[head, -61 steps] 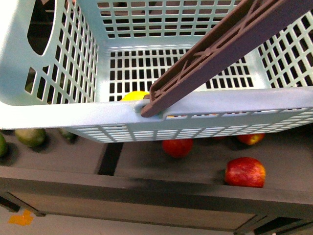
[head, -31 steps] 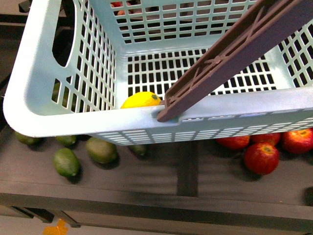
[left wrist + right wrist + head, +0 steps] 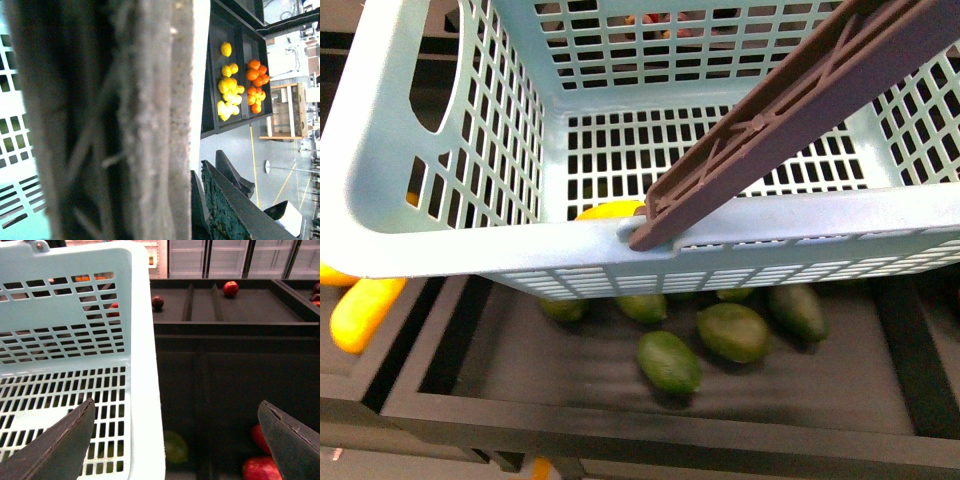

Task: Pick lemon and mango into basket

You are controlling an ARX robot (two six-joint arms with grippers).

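Observation:
The pale teal basket (image 3: 450, 245) fills the upper part of the front view, held above the display, its grey-brown handle (image 3: 790, 110) crossing diagonally. The lemon (image 3: 608, 210) lies inside against the near wall, mostly hidden by the rim. An elongated yellow fruit, seemingly the mango (image 3: 362, 312), lies in a tray at lower left, under the basket's corner. My left gripper (image 3: 197, 200) is shut on the basket handle (image 3: 125, 120), which fills its view. My right gripper (image 3: 175, 440) is open and empty beside the basket's end wall (image 3: 140, 365). Neither arm shows in the front view.
Several green fruits (image 3: 732, 332) lie in a black tray (image 3: 520, 370) under the basket. The right wrist view shows red apples (image 3: 260, 467), a green fruit (image 3: 172, 446) and a dark shelf front. The left wrist view shows far trays of yellow fruit (image 3: 227, 92) and orange fruit (image 3: 256, 85).
The scene under the basket has slid right: red apples gave way to green fruits, and yellow fruit now shows at left. The lemon has stayed in the basket.

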